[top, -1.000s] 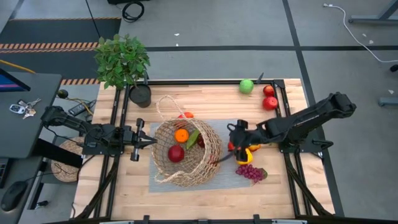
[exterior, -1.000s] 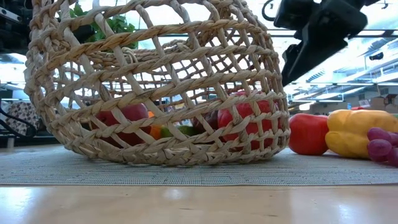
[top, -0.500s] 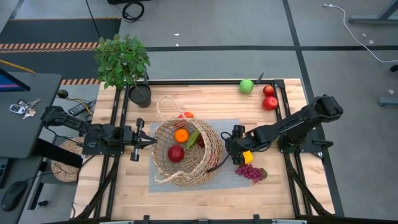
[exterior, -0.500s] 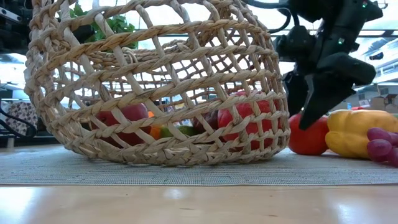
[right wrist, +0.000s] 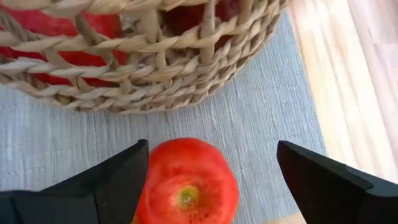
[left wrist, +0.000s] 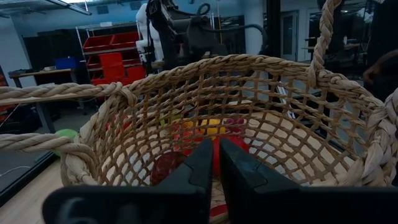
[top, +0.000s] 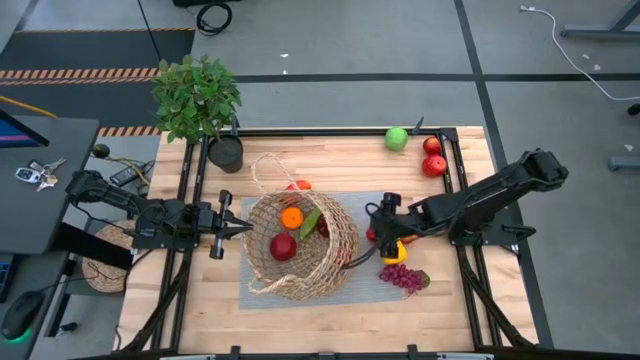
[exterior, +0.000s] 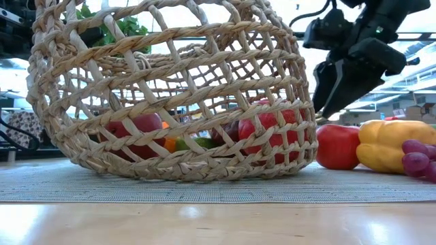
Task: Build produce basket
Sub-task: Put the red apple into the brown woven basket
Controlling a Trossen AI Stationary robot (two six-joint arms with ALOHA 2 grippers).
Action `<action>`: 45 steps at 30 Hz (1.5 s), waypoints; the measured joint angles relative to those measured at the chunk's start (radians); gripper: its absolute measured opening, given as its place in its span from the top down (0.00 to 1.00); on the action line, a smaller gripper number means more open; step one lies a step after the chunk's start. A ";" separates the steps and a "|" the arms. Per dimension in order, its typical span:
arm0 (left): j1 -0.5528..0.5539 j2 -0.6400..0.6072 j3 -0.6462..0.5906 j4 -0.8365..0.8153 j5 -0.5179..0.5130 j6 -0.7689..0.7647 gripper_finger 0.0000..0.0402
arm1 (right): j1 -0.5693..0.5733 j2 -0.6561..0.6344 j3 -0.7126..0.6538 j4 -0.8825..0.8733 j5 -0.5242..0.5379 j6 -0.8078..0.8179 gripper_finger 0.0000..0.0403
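The tan wicker basket (top: 300, 272) stands on a grey mat (top: 262, 292) and holds an orange (top: 291, 217), a red apple (top: 283, 246) and a green piece (top: 310, 223). My left gripper (top: 241, 228) (left wrist: 215, 163) is shut, level, with its tips at the basket's left rim. My right gripper (top: 378, 228) (right wrist: 212, 146) is open and slants down just right of the basket. Its fingers straddle a red fruit (right wrist: 186, 186) (exterior: 338, 146) from above, clear of it. A yellow piece (exterior: 392, 144) and purple grapes (top: 403, 277) lie beside the red fruit on the mat. My left gripper's shut fingertips stand at the basket's left rim (top: 250, 229). I cannot tell whether they touch the wicker.
A green apple (top: 397, 138) and two red apples (top: 433, 165) lie at the table's far right. A potted plant (top: 197, 95) stands at the far left corner. Another orange-red piece (top: 298, 185) lies behind the basket. Bare wood runs along the near edge.
My right gripper has dipped toward the red fruit beside the basket, then come up a little again, staying open. The fruit, the basket and my left gripper have kept still.
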 joint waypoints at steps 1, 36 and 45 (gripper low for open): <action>0.000 0.000 0.000 0.000 0.000 0.000 0.92 | 0.000 -0.024 -0.031 0.032 0.000 0.000 0.11; 0.000 0.000 0.000 0.000 0.000 0.000 0.92 | -0.023 -0.131 -0.258 0.407 -0.057 -0.005 0.13; 0.000 0.000 0.000 0.000 0.000 0.000 0.91 | -0.046 -0.132 -0.142 0.204 -0.091 -0.016 0.14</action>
